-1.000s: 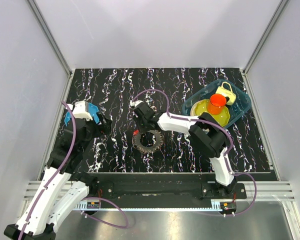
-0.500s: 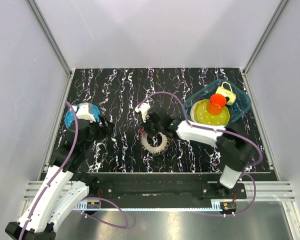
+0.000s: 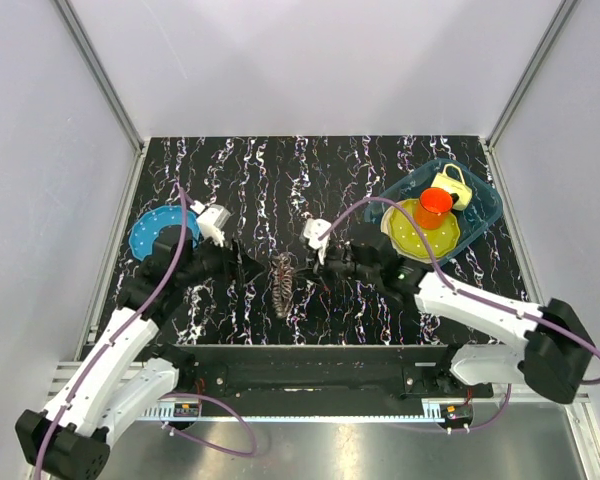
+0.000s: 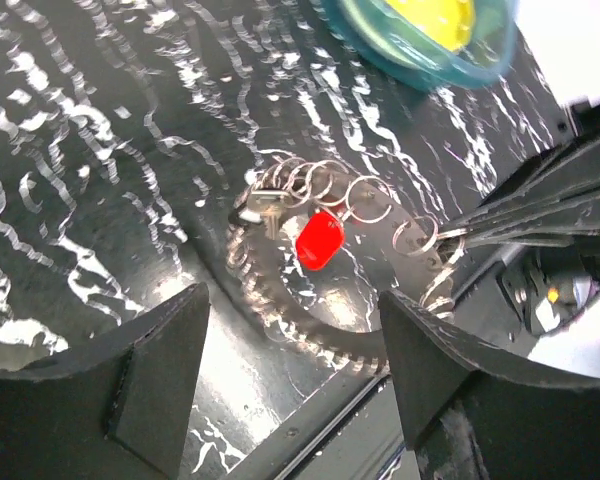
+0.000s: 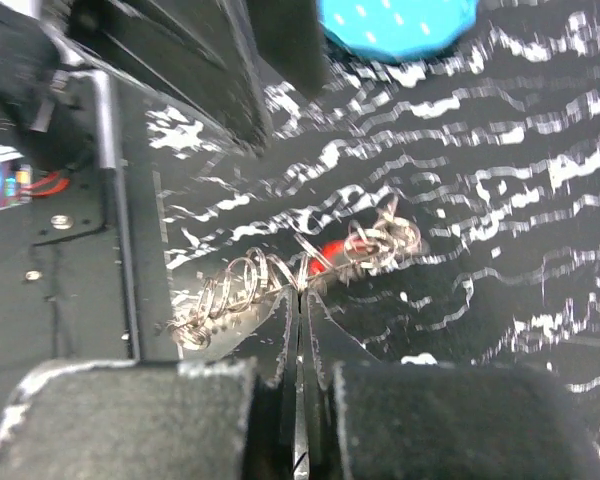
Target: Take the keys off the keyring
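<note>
The right gripper is squeezed shut on the keyring, right at its tips. The keys stand on edge in the middle of the top view, between the 2 grippers. The left gripper is wide apart and holds nothing; the keys lie just past it. The left wrist view shows the red piece plainly; the top view does not.

From above, the keys merge into one blurry clump; beyond them, the right wrist view's top edge crops the blue disc.
</note>
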Controlling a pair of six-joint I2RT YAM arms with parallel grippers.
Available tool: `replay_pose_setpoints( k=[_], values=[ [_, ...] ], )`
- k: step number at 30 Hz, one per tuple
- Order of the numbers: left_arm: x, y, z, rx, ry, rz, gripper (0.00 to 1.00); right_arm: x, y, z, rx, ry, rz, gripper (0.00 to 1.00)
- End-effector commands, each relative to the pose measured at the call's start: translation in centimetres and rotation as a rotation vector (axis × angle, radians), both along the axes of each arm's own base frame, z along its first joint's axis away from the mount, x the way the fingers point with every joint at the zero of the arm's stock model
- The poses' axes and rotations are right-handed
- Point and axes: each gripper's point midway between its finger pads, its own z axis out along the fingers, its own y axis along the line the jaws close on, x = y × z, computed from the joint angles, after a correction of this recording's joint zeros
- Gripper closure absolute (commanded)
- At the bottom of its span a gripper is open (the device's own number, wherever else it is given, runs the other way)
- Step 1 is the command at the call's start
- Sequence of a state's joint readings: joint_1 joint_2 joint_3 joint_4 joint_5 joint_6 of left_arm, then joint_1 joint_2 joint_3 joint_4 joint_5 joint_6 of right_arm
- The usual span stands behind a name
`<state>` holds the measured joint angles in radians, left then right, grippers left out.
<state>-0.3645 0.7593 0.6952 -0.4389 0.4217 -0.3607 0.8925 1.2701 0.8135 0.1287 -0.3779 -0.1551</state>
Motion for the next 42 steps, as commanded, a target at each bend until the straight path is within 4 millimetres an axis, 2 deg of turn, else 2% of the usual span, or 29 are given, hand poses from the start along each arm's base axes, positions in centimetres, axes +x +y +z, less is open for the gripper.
replay_pose_setpoints(
  k=[1,3,4,7,9,11,13,15,17,18,20,22,25,34,42],
  values=[
    [-2.5,-3.8,5.2,-0.048,-0.376,-0.344,0.27,-4.1,0.3,6.0,0.137,-0.147,0.243,1.00],
    [-4.0,-4.5,5.9,-0.069,-0.503,-0.440,0.27,-5.8,0.1,6.9,0.149,-0.156,0.333,1.00],
    [-4.2,-4.6,5.6,-0.052,-0.587,-0.479,0.26,-6.4,-0.1,6.6,0.139,-0.143,0.360,1.00],
    [-4.3,-4.1,6.7,-0.005,-0.720,-0.490,0.22,-8.4,-0.7,7.2,0.160,-0.175,0.471,1.00],
    [-4.6,-4.3,7.1,0.001,-0.761,-0.527,0.21,-9.8,-1.2,8.2,0.191,-0.194,0.526,1.00],
    [-5.7,-5.0,7.1,-0.008,-0.793,-0.636,0.21,-10.7,-1.8,9.0,0.208,-0.224,0.563,1.00],
    [-6.9,-5.8,6.5,-0.032,-0.797,-0.772,0.20,-11.4,-2.2,8.7,0.193,-0.216,0.596,1.00],
    [-7.3,-6.3,6.4,-0.049,-0.807,-0.836,0.20,-11.2,-2.3,8.9,0.178,-0.247,0.605,1.00],
    [-7.1,-6.8,6.5,-0.054,-0.816,-0.889,0.20,-11.2,-2.4,8.0,0.135,-0.236,0.629,1.00],
    [-7.3,-6.8,6.1,-0.054,-0.795,-0.915,0.20,-11.2,-2.3,8.7,0.135,-0.247,0.639,1.00],
    [-7.9,-7.2,6.3,-0.079,-0.817,-0.997,0.20,-11.8,-2.6,8.4,0.114,-0.231,0.686,1.00],
    [-8.8,-7.4,7.3,-0.129,-0.840,-1.062,0.20,-12.1,-2.9,9.1,0.109,-0.241,0.704,1.00],
    [-9.5,-7.7,7.7,-0.198,-0.834,-1.137,0.21,-12.1,-3.3,9.9,0.112,-0.300,0.725,1.00],
    [-11.5,-9.3,7.2,-0.300,-0.746,-1.271,0.22,-11.9,-3.5,11.4,0.111,-0.349,0.786,1.00],
    [-12.4,-10.1,7.0,-0.360,-0.712,-1.354,0.25,-13.1,-4.0,13.0,0.160,-0.391,0.843,1.00]
  ],
)
